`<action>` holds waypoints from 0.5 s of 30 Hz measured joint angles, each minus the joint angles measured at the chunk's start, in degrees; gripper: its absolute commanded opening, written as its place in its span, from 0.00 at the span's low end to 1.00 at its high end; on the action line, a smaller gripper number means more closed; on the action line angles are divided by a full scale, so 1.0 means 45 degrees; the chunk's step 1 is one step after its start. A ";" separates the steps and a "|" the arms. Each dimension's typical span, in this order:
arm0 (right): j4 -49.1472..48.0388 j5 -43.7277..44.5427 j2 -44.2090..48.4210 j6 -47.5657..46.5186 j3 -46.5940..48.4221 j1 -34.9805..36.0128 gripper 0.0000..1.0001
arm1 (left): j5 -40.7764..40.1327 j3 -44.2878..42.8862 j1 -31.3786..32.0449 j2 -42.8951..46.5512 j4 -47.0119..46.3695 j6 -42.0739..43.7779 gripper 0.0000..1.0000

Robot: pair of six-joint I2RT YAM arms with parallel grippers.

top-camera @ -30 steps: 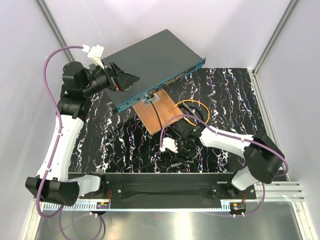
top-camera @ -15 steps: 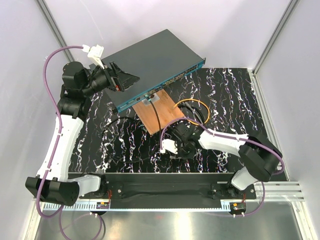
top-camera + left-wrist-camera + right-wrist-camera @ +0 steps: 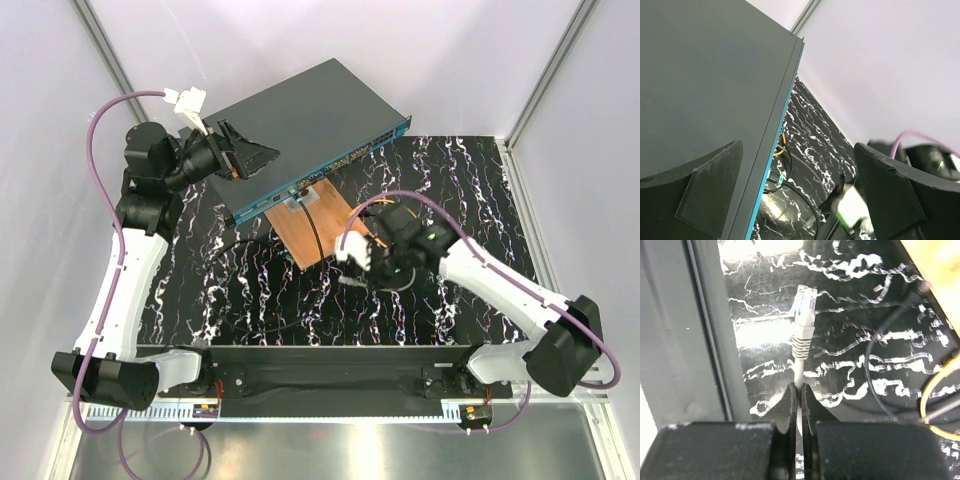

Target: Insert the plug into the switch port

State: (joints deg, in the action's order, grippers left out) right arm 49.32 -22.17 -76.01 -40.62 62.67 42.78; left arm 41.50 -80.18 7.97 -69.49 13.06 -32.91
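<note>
The plug (image 3: 803, 307), a clear connector on a ribbed grey boot, juts out ahead of the right gripper (image 3: 799, 390), whose jaws are pressed together on the grey cable (image 3: 799, 367) just behind the boot. Plug and gripper sit over the marbled black tabletop (image 3: 470, 200), in front of the board (image 3: 315, 225) and well apart from the switch (image 3: 310, 115). The plug is clear of the tabletop. The switch lies at an angle across the far left corner, its teal-edged row of ports facing the right arm. The left gripper (image 3: 248, 155) is spread wide at the switch's left end, one finger over the dark top and the other out past the front edge. Whether either finger touches the metal is not clear. The grasp looks made, so the step in hand appears to be the carry. The next move calls for lifting the plug over the board, turning it square to a free port, and pushing it straight in, with care that the thin cable does not twist in the pinch.
</note>
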 measured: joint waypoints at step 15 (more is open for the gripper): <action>0.4464 -0.2982 -0.0568 -0.0087 0.6436 -0.3803 0.00 | 0.0029 0.0000 0.0058 -0.0141 -0.0563 -0.0471 0.99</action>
State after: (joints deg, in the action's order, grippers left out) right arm 69.41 -35.59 -78.56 -41.01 91.64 25.67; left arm 41.63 -80.18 8.23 -70.13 10.52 -35.03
